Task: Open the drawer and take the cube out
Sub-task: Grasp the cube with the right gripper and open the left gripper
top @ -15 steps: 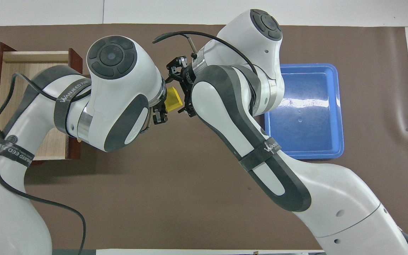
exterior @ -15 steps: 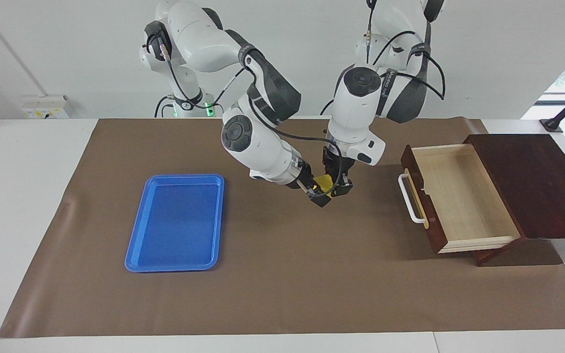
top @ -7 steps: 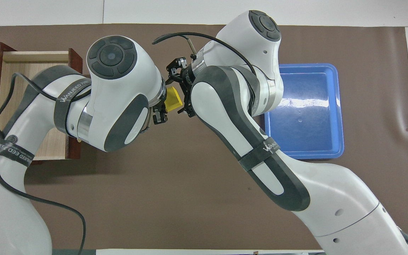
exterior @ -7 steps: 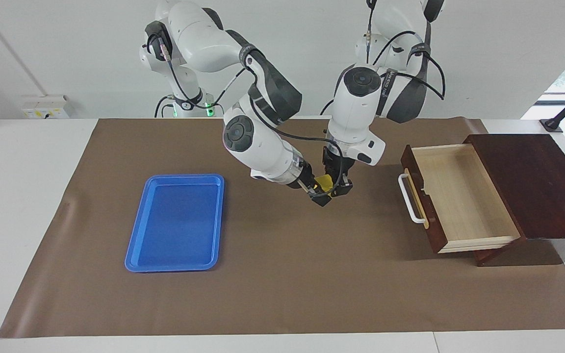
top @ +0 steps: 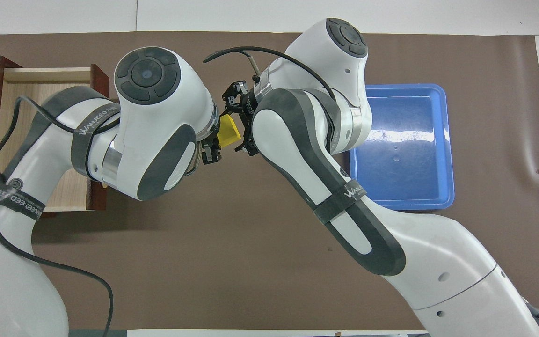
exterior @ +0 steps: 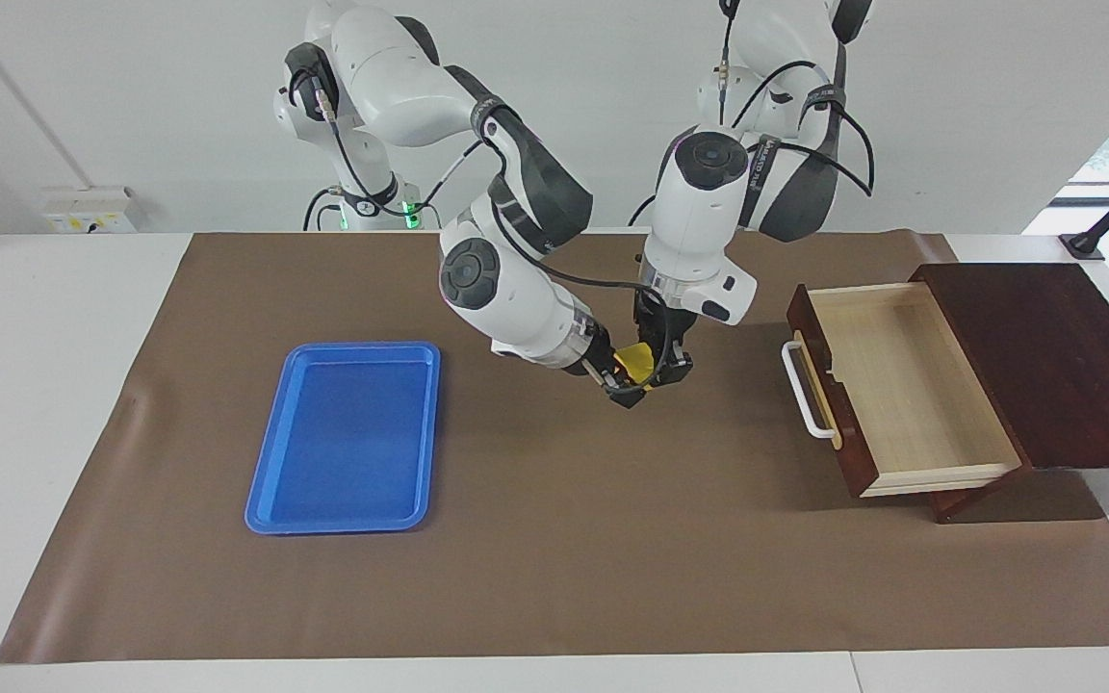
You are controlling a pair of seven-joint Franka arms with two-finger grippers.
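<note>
Brown paper mat (exterior: 554,539) covers most of the white table (exterior: 44,385). Dark reddish-brown wooden box (exterior: 1055,356) sits at the left arm's end, its drawer (exterior: 901,385) with pale light-wood inside pulled fully out and empty; white bar handle (exterior: 802,390) faces the table middle, long axis of the handle running nearer-to-farther from the robots. Flat blue plastic tray (exterior: 348,438) lies at the right arm's end, empty, long axis also nearer-to-farther. Both arms meet over the mat middle, between tray and drawer. Small bright yellow cube (exterior: 633,362) is up in the air there, between both grippers, tilted, one corner pointing down toward the mat; no long axis to speak of. Left gripper (exterior: 662,371) comes down from above, fingers closed on the cube's sides. Right gripper (exterior: 620,381) comes in slanted from the tray side, fingers around the cube; whether they grip it or stand just off it, cannot tell. Versus a second ago: right arm's wrist has swung slightly, its gripper nudged in closer on the cube; in the overhead view its elbow joint shifted a little away from the tray. Cube, left gripper, drawer, tray unchanged.
</note>
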